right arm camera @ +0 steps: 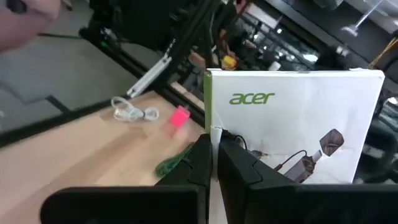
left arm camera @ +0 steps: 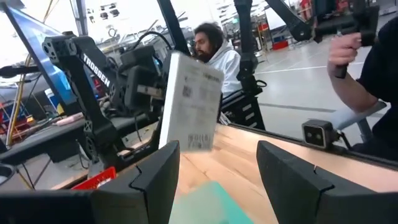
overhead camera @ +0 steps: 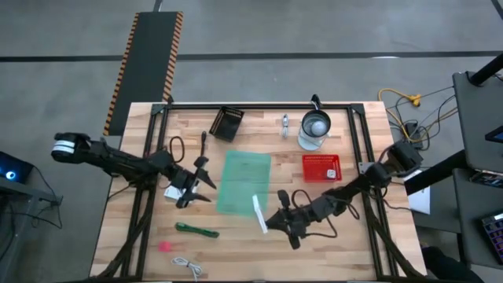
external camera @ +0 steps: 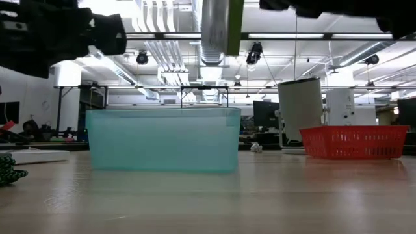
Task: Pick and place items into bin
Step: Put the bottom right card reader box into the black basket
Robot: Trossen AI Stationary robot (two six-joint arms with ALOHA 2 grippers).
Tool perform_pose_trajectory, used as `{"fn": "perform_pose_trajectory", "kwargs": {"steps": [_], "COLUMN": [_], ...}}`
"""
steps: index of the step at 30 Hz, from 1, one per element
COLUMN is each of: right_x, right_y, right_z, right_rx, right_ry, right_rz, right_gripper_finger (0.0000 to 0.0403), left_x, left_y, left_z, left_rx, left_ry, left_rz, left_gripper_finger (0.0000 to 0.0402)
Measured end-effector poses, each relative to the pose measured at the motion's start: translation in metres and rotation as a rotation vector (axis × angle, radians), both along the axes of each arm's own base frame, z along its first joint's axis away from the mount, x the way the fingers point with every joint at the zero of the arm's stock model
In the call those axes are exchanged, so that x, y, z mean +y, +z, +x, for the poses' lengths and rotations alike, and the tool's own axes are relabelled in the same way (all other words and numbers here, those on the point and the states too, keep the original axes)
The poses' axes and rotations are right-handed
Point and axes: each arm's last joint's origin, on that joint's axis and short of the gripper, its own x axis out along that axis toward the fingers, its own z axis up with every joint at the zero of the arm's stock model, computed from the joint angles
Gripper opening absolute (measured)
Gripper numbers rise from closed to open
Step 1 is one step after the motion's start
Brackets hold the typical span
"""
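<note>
Right pincer [overhead camera: 268, 222] grips white packet [overhead camera: 258, 207] beside bin [overhead camera: 244, 182]

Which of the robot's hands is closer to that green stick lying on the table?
The left. The left hand hangs open just beyond the green stick, nearly straight above it in the overhead picture. The right hand sits farther off to the side, shut on a white packet.

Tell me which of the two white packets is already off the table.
The white packet printed "acer", pinched upright in the right tool beside the green bin. The other white packet lies on the table under the left tool.
</note>
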Motion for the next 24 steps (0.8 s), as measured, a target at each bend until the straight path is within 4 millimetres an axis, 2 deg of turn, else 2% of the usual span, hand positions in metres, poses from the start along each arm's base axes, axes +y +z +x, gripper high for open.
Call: {"fn": "perform_pose_trajectory", "kwargs": {"steps": [7, 10, 14, 17, 24], "right_x": [-0.009, -0.008, -0.007, -0.007, -0.007], "right_y": [-0.001, 0.001, 0.001, 0.001, 0.0], "right_z": [0.005, 0.005, 0.004, 0.004, 0.004], "right_rx": [0.012, -0.008, -0.011, -0.008, -0.003], "right_ry": [0.052, 0.094, 0.129, 0.124, 0.125], "right_rz": [0.008, 0.0, -0.006, -0.001, -0.005], "right_gripper_finger": [0.0008, 0.0008, 0.0008, 0.0008, 0.0008], "left_x": [-0.002, -0.005, -0.006, -0.006, -0.007], "left_y": [0.014, 0.022, 0.028, 0.033, 0.035], "left_z": [0.034, 0.048, 0.069, 0.084, 0.115], "left_rx": [0.037, 0.093, 0.171, 0.165, 0.152], "left_ry": [-0.046, -0.139, -0.14, -0.139, -0.15], "left_rz": [-0.03, -0.059, -0.068, -0.042, -0.004], "left_gripper_finger": [0.0207, 0.0228, 0.0266, 0.0285, 0.029]}}
